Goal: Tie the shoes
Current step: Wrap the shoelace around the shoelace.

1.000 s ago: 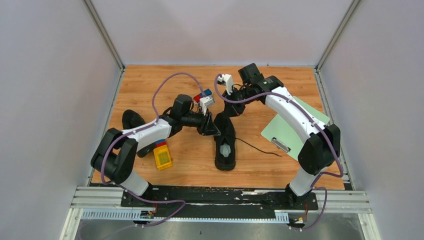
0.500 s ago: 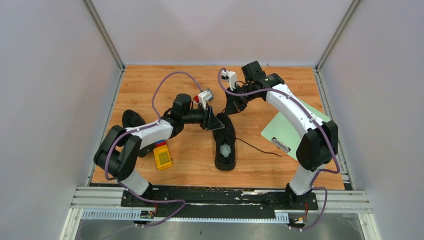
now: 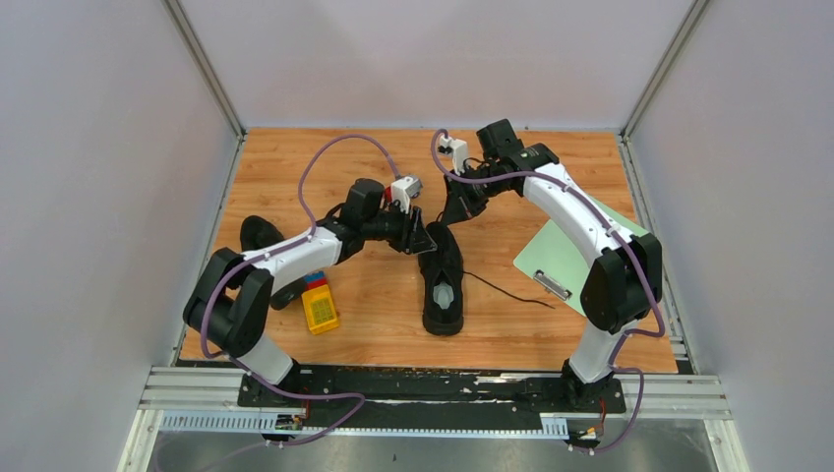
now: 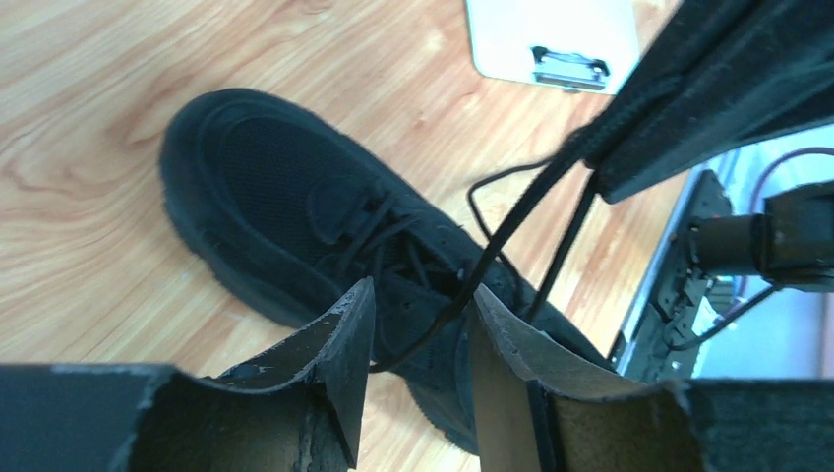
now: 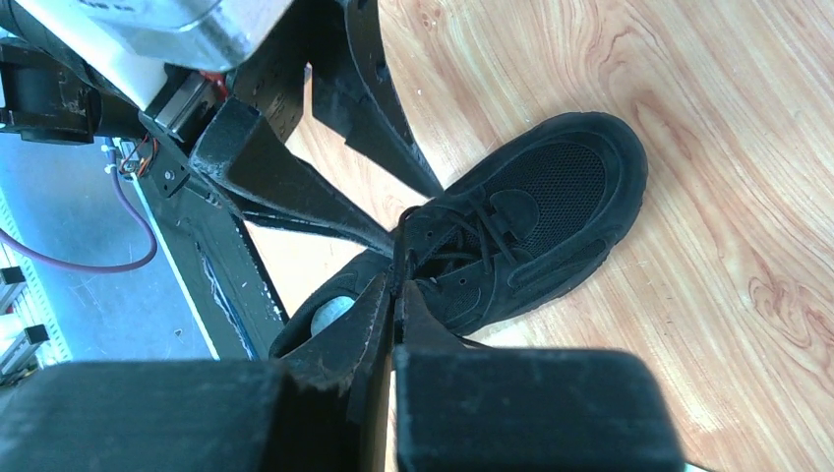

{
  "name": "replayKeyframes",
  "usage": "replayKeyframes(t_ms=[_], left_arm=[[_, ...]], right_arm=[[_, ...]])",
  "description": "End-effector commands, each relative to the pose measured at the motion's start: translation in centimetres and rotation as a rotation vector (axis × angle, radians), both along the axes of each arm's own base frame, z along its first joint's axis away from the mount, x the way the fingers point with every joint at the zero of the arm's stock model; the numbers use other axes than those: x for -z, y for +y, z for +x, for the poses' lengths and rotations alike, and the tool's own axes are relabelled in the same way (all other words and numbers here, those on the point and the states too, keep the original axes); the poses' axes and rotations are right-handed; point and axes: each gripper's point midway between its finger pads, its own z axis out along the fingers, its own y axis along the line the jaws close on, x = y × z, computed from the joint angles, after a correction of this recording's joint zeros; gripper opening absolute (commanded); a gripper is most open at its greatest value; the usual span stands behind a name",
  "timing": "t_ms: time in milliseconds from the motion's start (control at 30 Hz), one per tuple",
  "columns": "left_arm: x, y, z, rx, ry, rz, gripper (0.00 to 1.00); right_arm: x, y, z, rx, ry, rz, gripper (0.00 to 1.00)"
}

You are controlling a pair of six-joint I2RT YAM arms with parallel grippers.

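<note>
Operator: Shoe point(image 3: 443, 285) position?
Inspector: Centre of worktop point(image 3: 374, 320), toe toward far edge. Second shoe point(image 3: 258, 234) lies near left edge, partly under left arm point(image 3: 295, 258).
Operator: Finger state?
Inspector: Left gripper point(image 4: 418, 339): fingers spread, lace point(image 4: 531, 197) passing between them. Right gripper point(image 5: 395, 300): fingers pressed together, pinching that lace above the shoe. Loose lace end point(image 3: 511, 292) trails toward right edge.

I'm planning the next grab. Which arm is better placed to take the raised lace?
Probably left. The left gripper is open, with the lace running between its fingers above the shoe; the right gripper is shut on that lace, so it is occupied.
</note>
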Motion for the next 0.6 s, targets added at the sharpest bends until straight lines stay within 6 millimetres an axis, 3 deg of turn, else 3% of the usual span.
replayKeyframes(t_ms=[0,133,300,467,567], left_arm=[[-0.4,2.3,0.9,-0.093,-0.025,0.151,0.5],[-2.2,2.6,1.0,-0.088,-0.101,0.146,0.52],[-3.7,3.0,0.5,-0.076,-0.183,0.128,0.56],[-5.4,1.1,0.1,-0.049,-0.233,0.064,0.61],[-6.2,0.5,1.1,-0.071,-0.265,0.045,0.62]], right_arm=[[-2.0,0.3,1.3,0.041,-0.055,0.034,0.0],[-1.1,0.1,1.0,0.069,-0.013,0.023,0.0],[-1.5,0.6,1.2,0.085,0.009,0.049,0.0],[-2.2,0.9,1.4,0.092,0.007,0.065,0.0],[-2.2,1.0,1.1,0.088,0.021,0.075,0.0]])
